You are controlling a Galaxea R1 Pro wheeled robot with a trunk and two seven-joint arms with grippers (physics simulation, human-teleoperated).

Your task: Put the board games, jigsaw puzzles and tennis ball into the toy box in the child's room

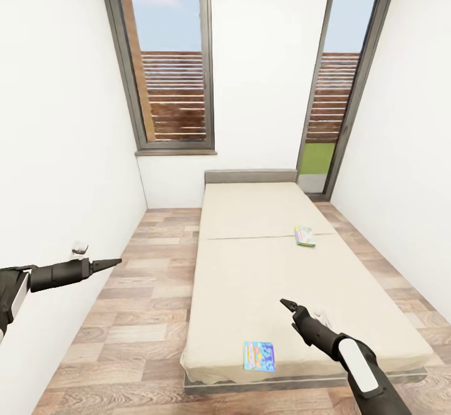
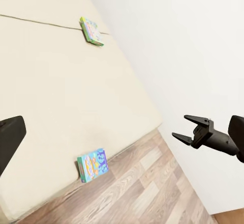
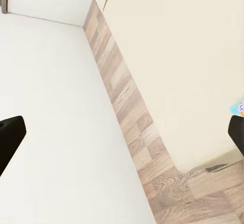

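Games lie on the bed (image 1: pixel 263 258): a small blue game (image 1: pixel 259 356), flat and thin, rests near the foot edge, and a green-edged game (image 1: pixel 305 236) rests farther up, near the mattress's right side, right on the seam that crosses it. The two are well apart. From the left wrist view the blue game (image 2: pixel 92 164) sits close to the mattress edge and the green-edged game (image 2: pixel 91 31) lies by the seam.

The mattress is plain beige and smooth, on a dark grey frame with a short grey headboard against the far wall.

The right gripper (image 1: pixel 288 305) hangs above the bed, between the two games and touching neither; in the left wrist view its two dark pointed fingers stand apart with nothing between them (image 2: pixel 186 128). The left gripper (image 1: pixel 111 263) hovers over the floor (image 1: pixel 144 315) to the bed's left, holding nothing; its tip looks like a single closed point in the head view, but I cannot tell for sure.

The floor is wood-grain planks in brown and grey. White walls close in on both sides, and two tall dark-framed windows (image 1: pixel 169 57) show slatted wooden fencing outside.
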